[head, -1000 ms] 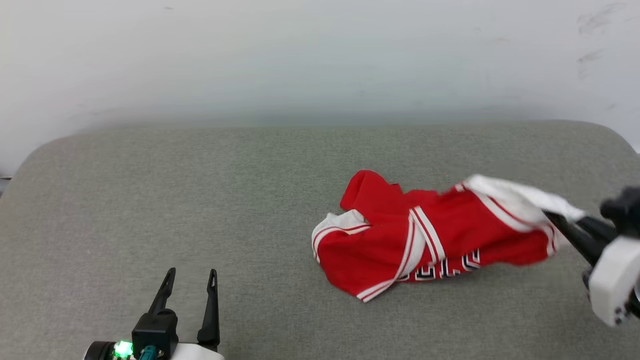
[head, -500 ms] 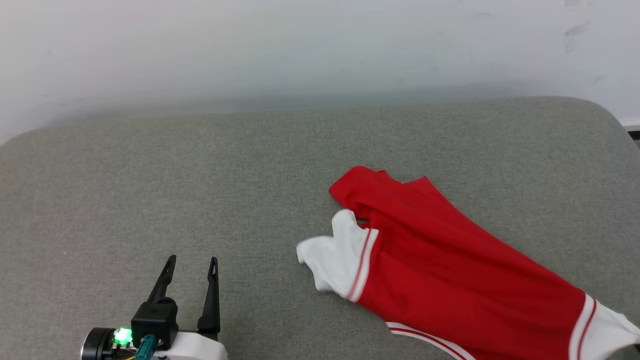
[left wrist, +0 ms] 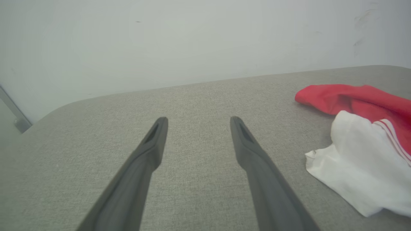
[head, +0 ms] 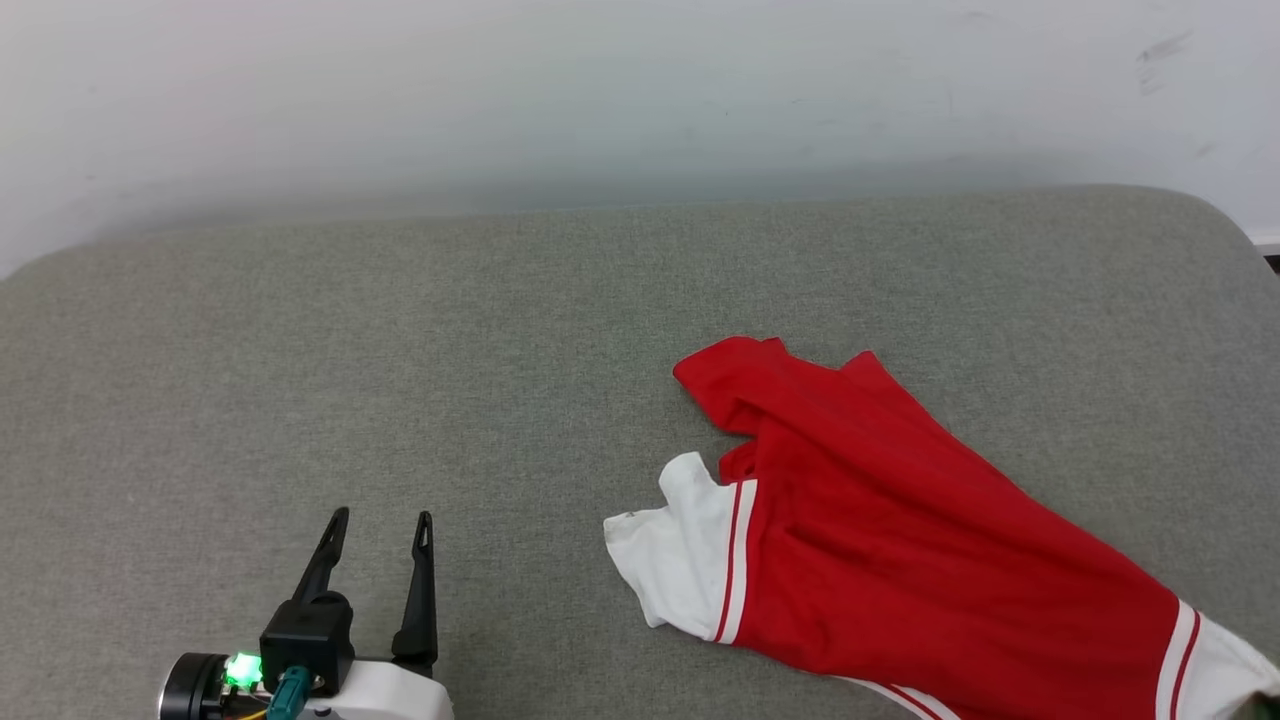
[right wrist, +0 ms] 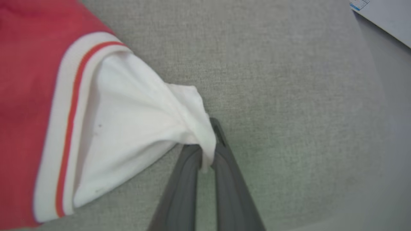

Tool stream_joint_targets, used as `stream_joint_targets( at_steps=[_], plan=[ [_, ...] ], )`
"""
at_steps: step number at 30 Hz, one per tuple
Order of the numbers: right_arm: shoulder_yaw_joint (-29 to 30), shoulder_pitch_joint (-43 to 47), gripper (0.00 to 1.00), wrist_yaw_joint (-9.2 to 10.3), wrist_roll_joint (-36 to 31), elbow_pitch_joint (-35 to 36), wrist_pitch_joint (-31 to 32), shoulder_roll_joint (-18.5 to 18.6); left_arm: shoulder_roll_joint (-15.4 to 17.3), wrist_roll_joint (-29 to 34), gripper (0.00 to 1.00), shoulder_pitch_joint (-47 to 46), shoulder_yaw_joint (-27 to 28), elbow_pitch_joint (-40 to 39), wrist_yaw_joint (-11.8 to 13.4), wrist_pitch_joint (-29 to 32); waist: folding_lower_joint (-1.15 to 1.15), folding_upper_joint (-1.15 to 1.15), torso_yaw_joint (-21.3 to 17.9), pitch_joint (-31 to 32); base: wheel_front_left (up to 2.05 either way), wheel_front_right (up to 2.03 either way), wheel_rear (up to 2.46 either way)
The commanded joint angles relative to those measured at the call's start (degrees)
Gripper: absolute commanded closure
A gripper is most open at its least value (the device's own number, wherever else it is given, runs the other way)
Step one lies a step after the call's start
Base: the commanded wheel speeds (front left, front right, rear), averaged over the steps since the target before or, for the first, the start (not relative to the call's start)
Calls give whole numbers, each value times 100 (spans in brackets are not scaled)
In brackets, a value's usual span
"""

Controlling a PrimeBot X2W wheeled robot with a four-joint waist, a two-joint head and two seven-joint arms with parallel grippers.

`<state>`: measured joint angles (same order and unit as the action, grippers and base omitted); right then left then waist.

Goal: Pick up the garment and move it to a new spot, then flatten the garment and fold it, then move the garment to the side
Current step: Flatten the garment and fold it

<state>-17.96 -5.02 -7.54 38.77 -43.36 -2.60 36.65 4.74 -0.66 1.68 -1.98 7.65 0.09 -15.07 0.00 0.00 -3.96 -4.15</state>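
You can read no text, number or brand anywhere at this moment. The red jersey-style T-shirt with white short sleeves (head: 900,560) turns a plain red side up to you, with red-and-white striped trim at the sleeve seams. In the upper right corner of the right wrist view, a small pale label with bluish marks (right wrist: 359,4) sits on a light grey surface (right wrist: 395,25), but its print is too small for you to make out.

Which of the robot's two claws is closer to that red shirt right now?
Right. The right gripper is shut on a white sleeve of the garment. The left gripper hangs open over the grey surface, apart from the other sleeve.
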Motion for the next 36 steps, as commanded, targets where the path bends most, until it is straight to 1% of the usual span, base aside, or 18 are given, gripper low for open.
stream_joint_targets(
  at_steps=[1, 7, 11, 15, 18, 19, 21, 25, 28, 32, 36],
  plan=[
    [29, -158, 0, 10, -49, -58, -162, 10, 2, 7, 0, -22, 9, 10, 24, -15, 0, 0, -12, 33, 0, 0, 0],
    [344, -384, 0, 9, -110, -167, -740, 151, -21, -9, 0, 52, -14, 23, 8, -15, 0, 0, -15, 160, 0, 0, 0],
    [646, -474, 0, 9, -241, -66, -992, 259, -20, -1, 0, 93, -13, 5, -4, -15, 0, 0, 20, 228, 0, 0, 0],
    [1033, -541, 0, 9, -521, 221, -1143, 321, -12, 12, 0, 156, -10, -28, -1, -15, 0, 0, 50, 294, 0, 0, 0],
    [1424, -587, 0, 9, -719, 724, -1220, 203, -5, 27, 0, 198, -20, -48, -3, -15, 0, 0, 81, 331, 0, 0, 0],
    [1825, -535, 0, 9, -942, 1418, -1243, 21, -4, 35, 0, 232, -30, -59, -2, -15, 0, 0, 126, 357, 0, 0, 0],
    [2044, -479, 0, 9, -1134, 1967, -1251, -159, -5, 41, 0, 237, -46, -65, -6, -15, 0, 0, 156, 366, 0, 0, 0],
    [2372, -346, 0, 9, -1415, 3165, -1253, -680, -2, 54, 0, 236, -82, -88, -7, -15, 0, 0, 221, 389, 0, 0, 0],
    [2391, -194, 0, 8, -1465, 3901, -1208, -1128, 18, 61, 0, 202, -104, -117, -14, -15, 0, 0, 265, 401, 0, 0, 0],
    [2192, 113, 0, 9, -1651, 4531, -992, -1512, 42, 82, 0, 120, -150, -178, -26, -15, 0, 0, 322, 413, 0, 0, 0],
    [1951, 489, 0, 8, -1788, 4751, -834, -1917, 87, 110, 0, -12, -218, -272, -56, -15, 0, 0, 373, 410, 0, 0, 0]
  ],
)
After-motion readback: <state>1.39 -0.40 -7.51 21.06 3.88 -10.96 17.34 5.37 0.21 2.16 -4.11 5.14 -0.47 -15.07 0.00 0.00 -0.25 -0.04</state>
